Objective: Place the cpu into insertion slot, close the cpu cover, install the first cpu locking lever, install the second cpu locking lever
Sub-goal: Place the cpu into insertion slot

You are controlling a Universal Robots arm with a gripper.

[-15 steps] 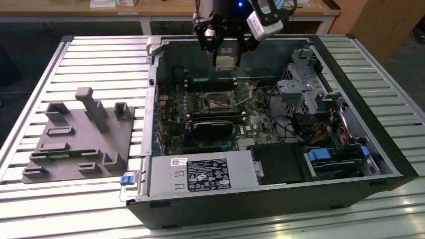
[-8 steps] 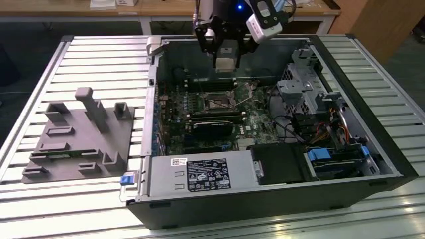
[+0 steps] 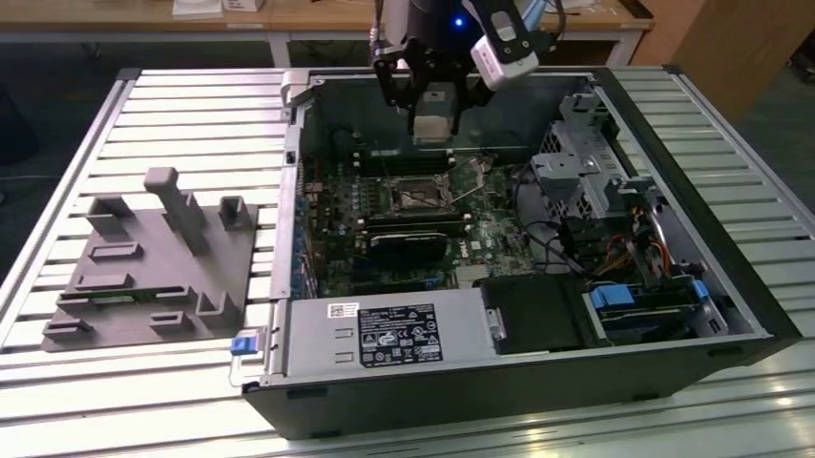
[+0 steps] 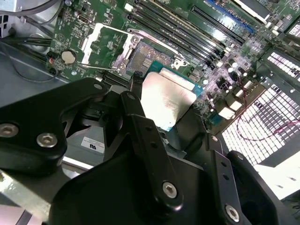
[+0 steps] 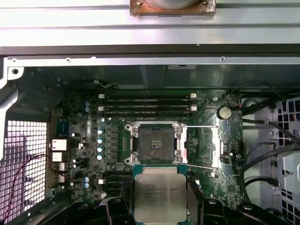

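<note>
My gripper (image 3: 433, 122) hangs inside the open computer case above the far part of the green board, shut on the cpu (image 5: 158, 197), a pale silver square clamped by its edges between two black fingers (image 5: 193, 199). The cpu (image 4: 167, 101) is in the air, apart from the board. The insertion slot (image 5: 153, 143) lies bare, with a dark centre and a metal rim. Beside it the cpu cover (image 5: 202, 146) is swung open, a thin silvery frame (image 4: 105, 44) lying next to the slot (image 4: 146, 57). Two thin locking levers (image 5: 199, 126) stand unlatched along the cover's sides.
Long black memory slots (image 5: 147, 104) run next to the socket. A drive cage (image 3: 579, 167) and cables (image 3: 612, 253) fill the exterior view's right, and a power supply (image 3: 382, 334) sits at the near side. A grey parts fixture (image 3: 153, 258) rests on the slatted table on the exterior view's left.
</note>
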